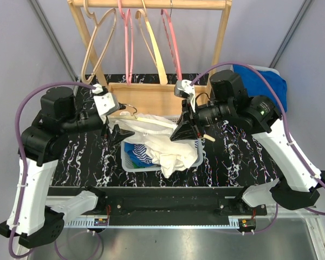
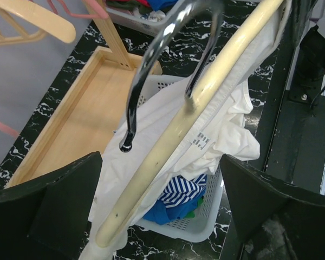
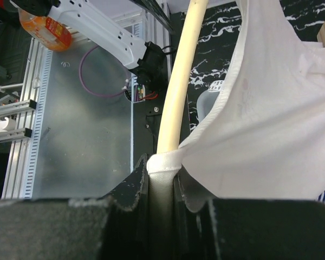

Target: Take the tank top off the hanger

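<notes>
Top external view showed the hanger (image 1: 146, 120) held level above the basket (image 1: 131, 162), which sat mid-desk toward the near edge. The white tank top (image 1: 170, 149) hung from the hanger and spilled down into that basket. The right gripper (image 1: 185, 130) was clamped on the hanger's right arm. From its wrist camera the jaws stood together on the cream rod, with a strap hem bunched at their tips, so it looked to be carrying the whole hanger and pinning that strap with it. The left gripper (image 1: 115, 123) sat at the hook end, facing in from the left edge. In its own view the fingers (image 2: 49, 200) stood wide apart, one on each side of the rod and touching neither it nor the cloth. The chrome hook (image 2: 151, 59) curled free above them. I judged the left was placed to close on the hanger, or on the near strap, so the shirt could be slid off the arm's end. The garment was not yet off, and the pinned strap could snag. The wooden rack (image 1: 146, 89) stood at the far edge.
</notes>
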You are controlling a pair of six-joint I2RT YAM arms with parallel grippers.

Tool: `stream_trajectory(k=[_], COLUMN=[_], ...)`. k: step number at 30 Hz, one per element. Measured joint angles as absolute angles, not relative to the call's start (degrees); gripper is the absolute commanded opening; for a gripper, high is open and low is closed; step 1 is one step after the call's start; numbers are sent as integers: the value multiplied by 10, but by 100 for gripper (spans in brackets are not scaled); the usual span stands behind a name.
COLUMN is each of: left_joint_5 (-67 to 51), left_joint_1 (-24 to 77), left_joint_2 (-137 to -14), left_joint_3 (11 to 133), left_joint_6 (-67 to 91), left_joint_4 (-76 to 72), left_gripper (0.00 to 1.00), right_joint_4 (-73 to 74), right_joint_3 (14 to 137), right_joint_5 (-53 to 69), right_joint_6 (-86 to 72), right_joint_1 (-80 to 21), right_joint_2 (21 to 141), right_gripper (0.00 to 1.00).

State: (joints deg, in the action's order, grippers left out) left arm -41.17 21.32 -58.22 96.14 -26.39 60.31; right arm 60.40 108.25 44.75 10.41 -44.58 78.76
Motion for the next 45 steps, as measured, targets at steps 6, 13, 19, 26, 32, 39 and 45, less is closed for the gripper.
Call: stream_trajectory(k=[6,13,19,26,32,39,45], left_joint_5=[-413,-414,-413,-412,-407,-361,-273], left_joint_1=[213,213,213,215,217,224,248], left_joint_2=[-587,-587,-587,-582,-571,-576,-594], left_joint_3=[942,941,941,934,925,919,912], left_joint_6=[-272,-275,-279,-309,-315,-296,-284], left_joint_4=[603,601,600,610,605,564,518], left_gripper=[96,71,41,0,0,0,0], right_joint_4=[592,575,547,528,495,392,287], right_joint_3=[1103,1100,1055,1022,992,925,879], right_joint_5=[472,463,436,394,344,251,138], right_joint_6=[100,91,90,75,71,70,68], right_joint_1=[-446,-446,-450,-447,-451,-457,-456], right_joint_2=[789,789,784,781,760,717,700], right_gripper=[0,0,0,0,0,25,37])
